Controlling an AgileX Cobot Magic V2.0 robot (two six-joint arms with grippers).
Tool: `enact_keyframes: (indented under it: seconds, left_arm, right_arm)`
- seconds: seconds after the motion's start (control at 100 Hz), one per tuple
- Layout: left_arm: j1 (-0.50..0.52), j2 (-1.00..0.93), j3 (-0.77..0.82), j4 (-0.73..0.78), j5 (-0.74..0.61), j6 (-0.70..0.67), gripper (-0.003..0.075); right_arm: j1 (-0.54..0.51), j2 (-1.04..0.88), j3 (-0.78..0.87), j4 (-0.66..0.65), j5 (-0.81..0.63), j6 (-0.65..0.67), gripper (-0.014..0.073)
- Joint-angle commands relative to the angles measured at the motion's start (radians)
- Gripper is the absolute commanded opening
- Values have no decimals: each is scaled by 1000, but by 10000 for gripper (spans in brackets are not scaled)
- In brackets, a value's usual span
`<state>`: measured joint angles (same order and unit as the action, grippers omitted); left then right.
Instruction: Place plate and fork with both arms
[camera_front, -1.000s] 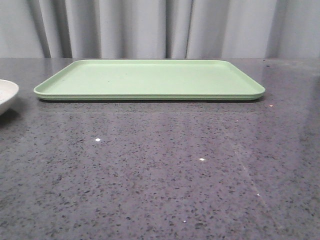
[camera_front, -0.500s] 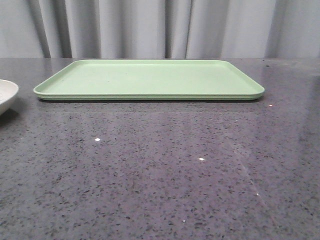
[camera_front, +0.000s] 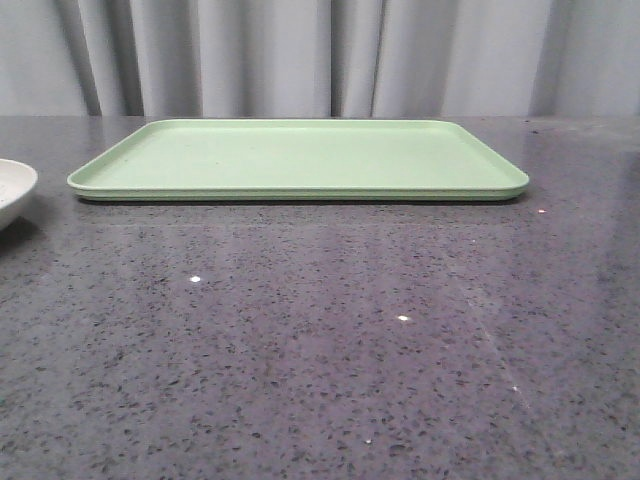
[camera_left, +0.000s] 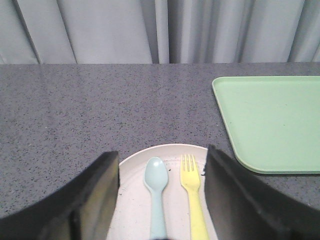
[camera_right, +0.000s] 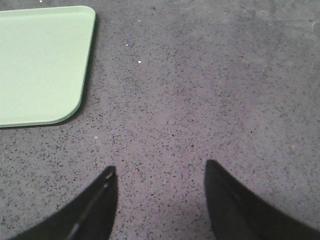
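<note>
The plate (camera_left: 165, 192) sits near the left edge of the worktop (camera_front: 320, 340), well left of the green tray (camera_front: 300, 158); in the front view only a sliver of its rim shows at the frame's left side. The fork (camera_left: 192, 197) lies on the plate, beside a pale blue spoon (camera_left: 156, 195), the two parallel and apart, with the fork on the side nearer the tray.

The left hand (camera_left: 162, 200) is held up short of the plate, pointing nearly level toward it, with its fingers spread wide and holding nothing. The plate, fork and spoon all show in the gap between the fingers. The fork's long axis runs straight away from the hand, tines pointing to the far edge of the worktop, so the fingers stand on either side of its line.

The right hand (camera_right: 160, 200) is also spread and empty, over bare worktop off the tray's right near corner, far from the plate.

The left arm is clearly the nearer one. Reaching the fork from the right would mean crossing the whole tray.
</note>
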<state>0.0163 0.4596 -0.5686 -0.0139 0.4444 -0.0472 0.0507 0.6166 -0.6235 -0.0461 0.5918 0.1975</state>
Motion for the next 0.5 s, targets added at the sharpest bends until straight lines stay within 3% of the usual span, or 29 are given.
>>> enact_keyframes:
  seconds: [0.0, 0.38, 0.49]
  left_arm:
    - [0, 13, -36, -10, -81, -9, 422]
    - [0, 18, -36, -10, -81, -9, 419]
    - [0, 18, -38, 49, -65, -9, 419]
  right_arm:
    - [-2, 7, -38, -11, -77, -6, 524]
    - [-2, 7, -34, 7, -61, -6, 527]
    - [-2, 7, -34, 7, -61, -6, 527]
